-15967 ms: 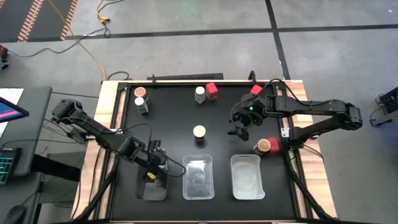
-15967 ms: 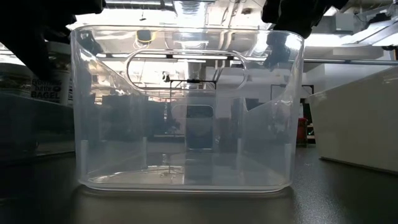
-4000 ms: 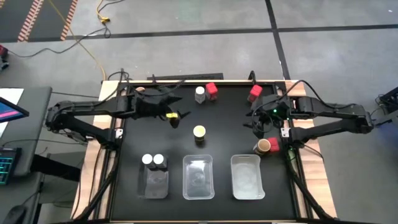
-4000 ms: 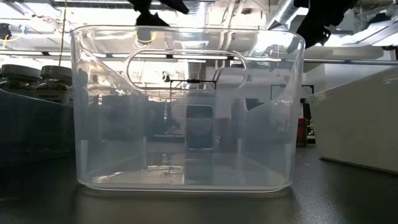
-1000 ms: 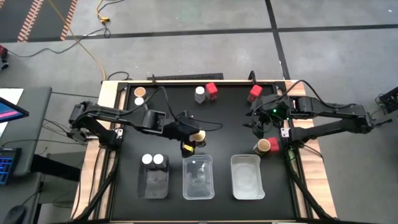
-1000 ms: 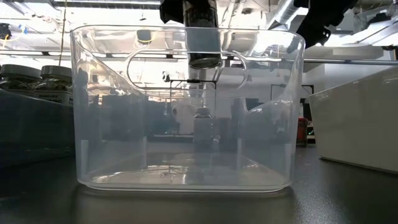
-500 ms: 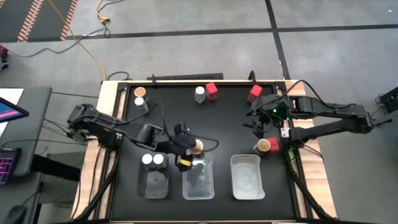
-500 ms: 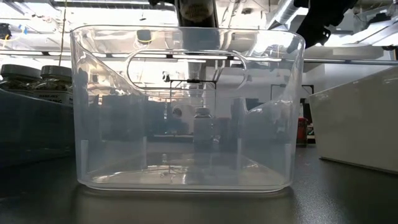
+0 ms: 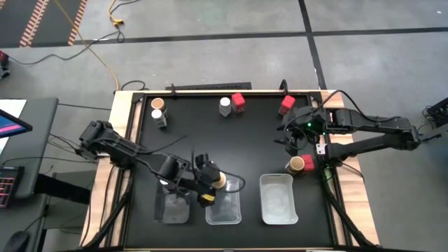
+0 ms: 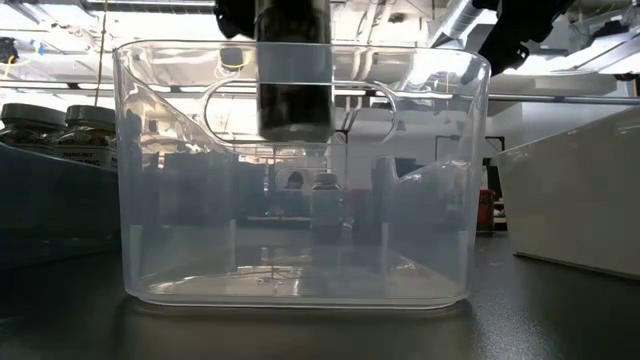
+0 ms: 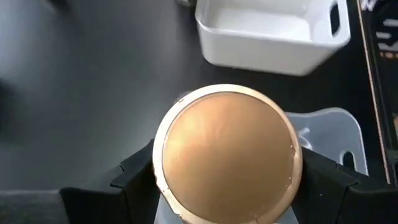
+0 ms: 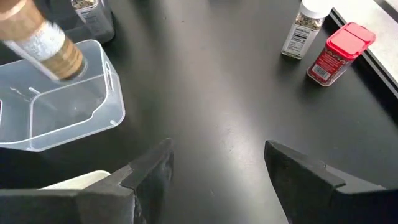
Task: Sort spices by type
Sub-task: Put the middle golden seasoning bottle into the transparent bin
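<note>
The left gripper (image 9: 208,185) has carried the tan-lidded spice jar (image 9: 219,181) from the middle of the black table (image 9: 252,133) down to the near row of trays, and its fingers (image 11: 134,175) pinch the jar from both sides. Half a second ago the jar hung above the rim of the middle clear tray (image 9: 225,208); now it still hangs above the tray, its dark body showing behind the tray's front wall in the low view (image 10: 292,75), well clear of the floor. The right gripper (image 9: 293,140) has moved a little and waits spread over bare table near the right edge. Two white-capped jars (image 9: 163,180) stay in the left tray (image 9: 173,208), partly hidden by the arm.
</note>
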